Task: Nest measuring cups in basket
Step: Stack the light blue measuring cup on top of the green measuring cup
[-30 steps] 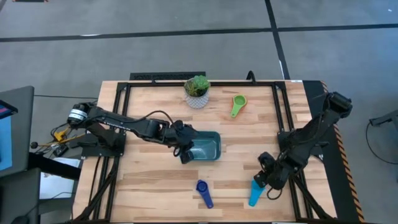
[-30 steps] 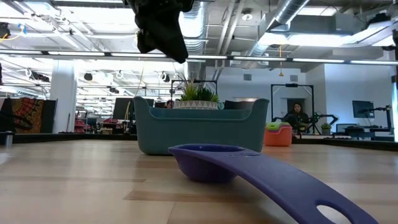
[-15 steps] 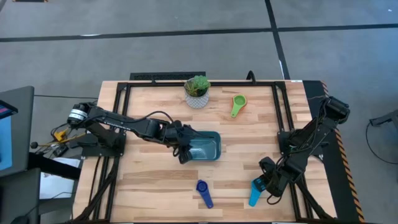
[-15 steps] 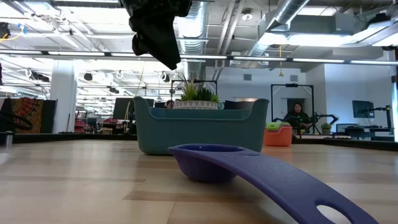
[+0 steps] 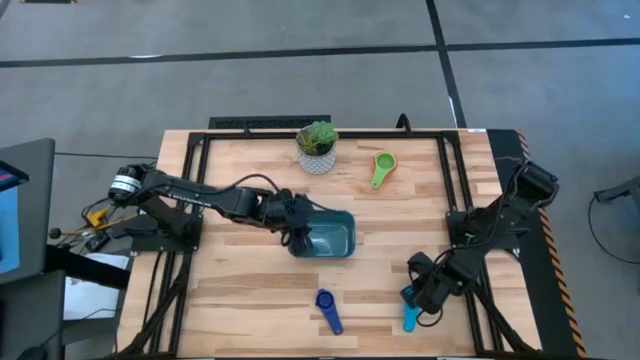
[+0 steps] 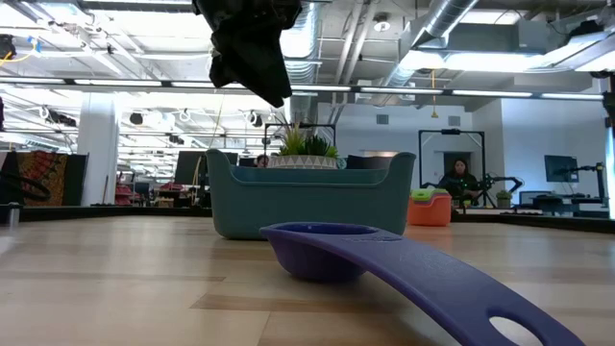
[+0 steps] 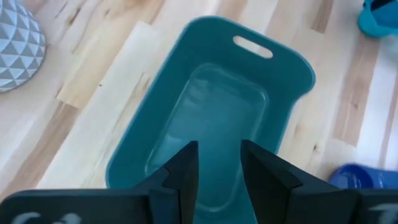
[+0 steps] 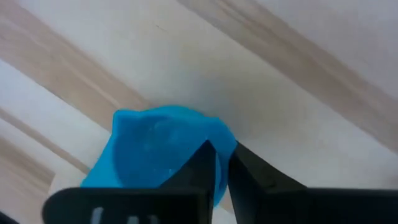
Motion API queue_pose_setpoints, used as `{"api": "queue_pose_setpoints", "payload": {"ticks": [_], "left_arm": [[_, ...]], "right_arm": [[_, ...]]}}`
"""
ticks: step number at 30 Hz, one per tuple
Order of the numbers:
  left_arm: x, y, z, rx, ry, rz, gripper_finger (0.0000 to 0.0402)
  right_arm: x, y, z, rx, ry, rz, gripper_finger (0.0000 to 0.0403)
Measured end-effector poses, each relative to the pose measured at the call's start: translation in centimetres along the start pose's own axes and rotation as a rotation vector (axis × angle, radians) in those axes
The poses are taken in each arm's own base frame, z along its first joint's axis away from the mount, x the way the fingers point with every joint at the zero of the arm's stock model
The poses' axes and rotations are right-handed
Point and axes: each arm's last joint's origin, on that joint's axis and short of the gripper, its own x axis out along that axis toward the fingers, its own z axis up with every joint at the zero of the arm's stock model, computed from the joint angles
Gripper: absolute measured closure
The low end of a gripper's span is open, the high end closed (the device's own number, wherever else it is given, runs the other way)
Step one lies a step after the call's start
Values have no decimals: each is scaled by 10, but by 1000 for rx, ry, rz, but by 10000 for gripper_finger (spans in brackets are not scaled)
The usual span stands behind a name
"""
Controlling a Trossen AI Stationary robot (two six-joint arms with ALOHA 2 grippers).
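The dark teal basket (image 5: 330, 236) stands mid-table. My left gripper (image 7: 219, 155) hovers open over its left end (image 5: 298, 240), holding nothing. Near the table's front right, my right gripper (image 5: 418, 293) points down, shut on the light blue measuring cup (image 8: 158, 152), whose handle (image 5: 410, 319) sticks out toward the near edge. A dark blue measuring cup (image 5: 326, 311) lies open side up on the wood at the front centre. At the back, a green cup sits in an orange one (image 5: 383, 166). My right gripper pinches the light blue cup's bowl wall (image 8: 224, 142) at the rim. One finger (image 8: 202, 167) is over the bowl's inside and the other (image 8: 252, 175) outside it. The fingers come from above, pointing steeply down. The cup lies on the table.
A white pot with a green plant (image 5: 317, 148) stands at the back, left of the green and orange cups. A black frame rail (image 5: 300, 131) runs round the table top. Bare wood lies between the basket and the front cups.
My right gripper has sunk toward the table's near edge onto the light blue cup, and its fingers now stand at the bowl's rim. The cup lies where it did.
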Motion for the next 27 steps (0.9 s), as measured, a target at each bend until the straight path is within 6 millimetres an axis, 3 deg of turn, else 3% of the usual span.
{"api": "queue_pose_setpoints", "payload": {"ticks": [7, 12, 21, 27], "left_arm": [[1, 2, 1, -26, 3, -10, 294], [1, 3, 2, -59, -2, -1, 294], [3, 10, 5, -205, -11, 20, 294], [3, 12, 6, -154, -27, 57, 294]], "right_arm": [[-15, 2, 20, -66, -56, 53, 391], [-32, -6, 48, -97, -112, 31, 379], [-68, -30, 125, -133, -267, 29, 393], [-91, -63, 185, -55, -385, 45, 385]]}}
